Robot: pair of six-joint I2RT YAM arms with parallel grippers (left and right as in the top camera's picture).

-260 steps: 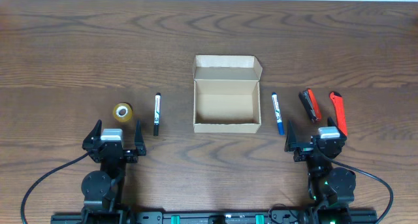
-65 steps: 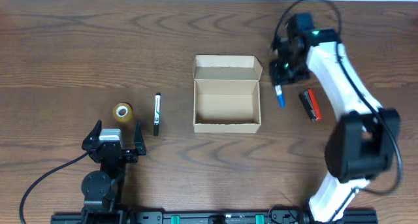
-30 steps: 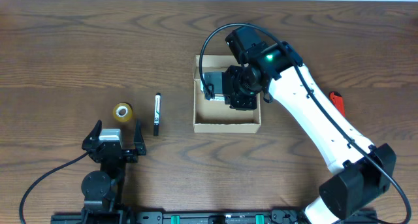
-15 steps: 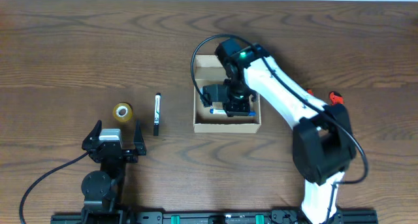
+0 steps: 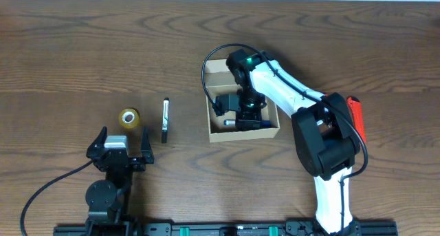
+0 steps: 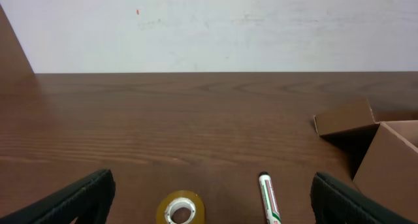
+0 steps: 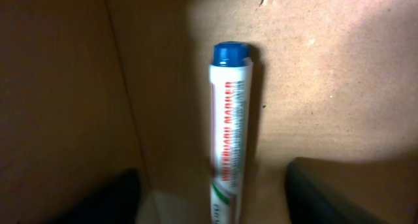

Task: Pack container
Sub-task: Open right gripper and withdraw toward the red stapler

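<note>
The container (image 5: 245,135) is an open tan cardboard box at the table's middle, its lid flap folded back. My right gripper (image 5: 238,112) is down inside it. In the right wrist view a white marker with a blue cap (image 7: 228,119) lies on the box floor (image 7: 320,80), next to a side wall. My right gripper (image 7: 215,191) is open, with its dark fingers (image 7: 339,194) apart on either side of the marker. My left gripper (image 5: 117,148) is open and empty near the front edge, its fingers (image 6: 81,198) wide apart.
A roll of tan tape (image 5: 128,117) and a black-capped marker (image 5: 165,120) lie left of the box; both show in the left wrist view, the tape (image 6: 182,209) and the marker (image 6: 268,198). A red cutter (image 5: 355,118) lies right of the box.
My right arm has carried the blue marker from the table's right side into the box and let it go. The box has slid slightly to the right. The left arm has not moved.
</note>
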